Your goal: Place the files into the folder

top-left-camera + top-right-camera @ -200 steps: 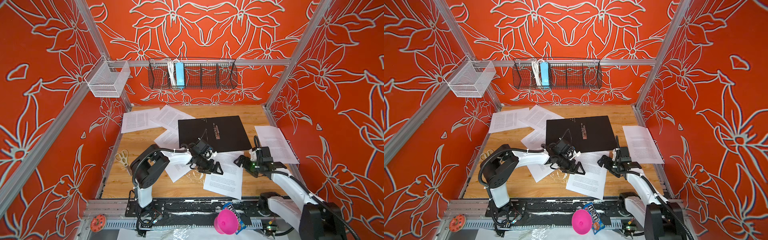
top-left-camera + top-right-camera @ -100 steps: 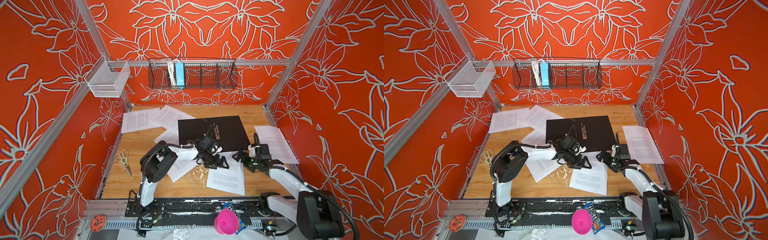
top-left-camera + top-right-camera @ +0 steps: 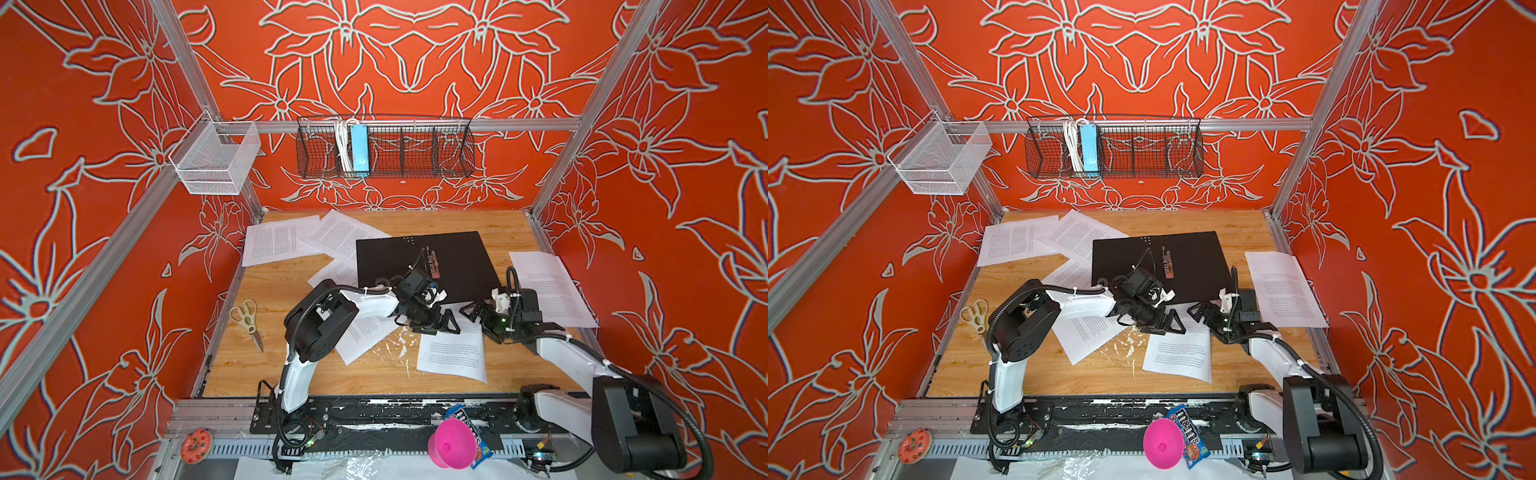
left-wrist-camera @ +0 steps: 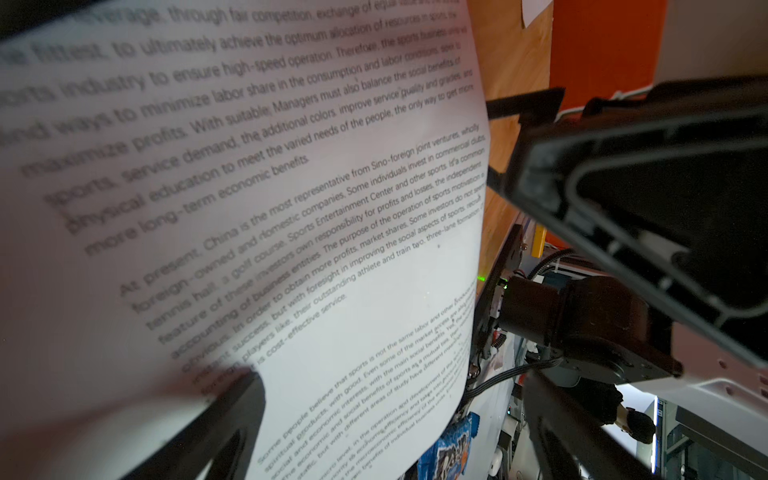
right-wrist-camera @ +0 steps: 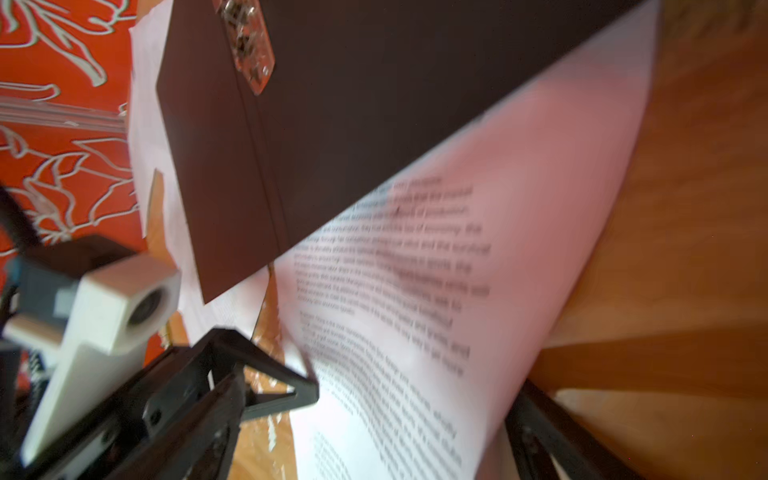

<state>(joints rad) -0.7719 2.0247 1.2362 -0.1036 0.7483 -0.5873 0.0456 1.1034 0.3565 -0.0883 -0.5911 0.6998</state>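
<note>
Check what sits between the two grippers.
One printed sheet fills the gap between the left gripper and the right gripper, both open. This shows in both top views.

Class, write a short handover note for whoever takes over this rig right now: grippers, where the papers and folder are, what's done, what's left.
Left gripper: open, low over the near-centre sheet.
Right gripper: open, beside it, at the same sheet.
Folder: lying open, black inside up, mid-table.
Sheets: loose around it, none on the folder; the near-centre sheet's far edge lies under the folder.
Done: folder open. Left: every sheet to go in.
</note>
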